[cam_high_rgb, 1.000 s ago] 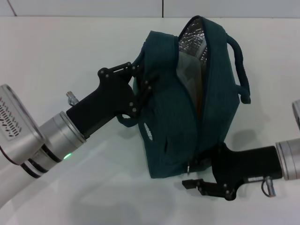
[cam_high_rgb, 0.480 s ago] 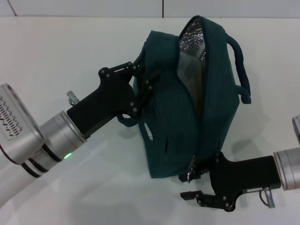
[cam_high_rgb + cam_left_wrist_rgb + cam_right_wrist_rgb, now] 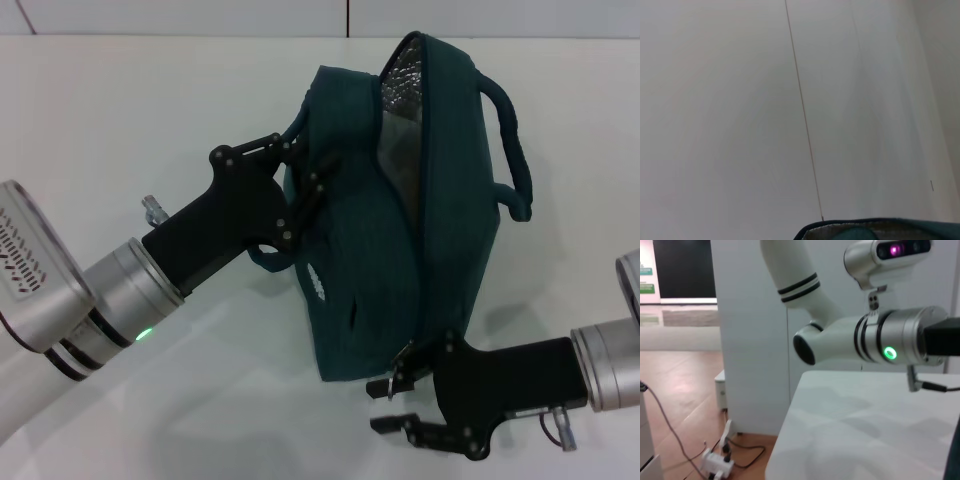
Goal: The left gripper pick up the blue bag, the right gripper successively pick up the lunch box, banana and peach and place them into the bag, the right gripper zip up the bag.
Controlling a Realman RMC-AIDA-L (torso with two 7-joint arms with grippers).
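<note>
the left gripper (image 3: 300,190) stayed clamped on the bag (image 3: 400,220), held above the bench (image 3: 120,110). the right gripper (image 3: 400,405), fingers parted around the zip pull (image 3: 385,385), had dropped nearer. the mouth had narrowed; zipping was underway.

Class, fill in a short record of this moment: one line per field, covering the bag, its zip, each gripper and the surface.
bag: blue bag, standing upright on the white table
zip: closed along the near part, gaping at the far end, silver lining showing
zip pull: metal ring at the bag's near corner
left gripper: shut on the bag's side strap
right gripper: at the near corner, upper finger by the pull; grip on it unclear
handle: loops toward the robot's right
</note>
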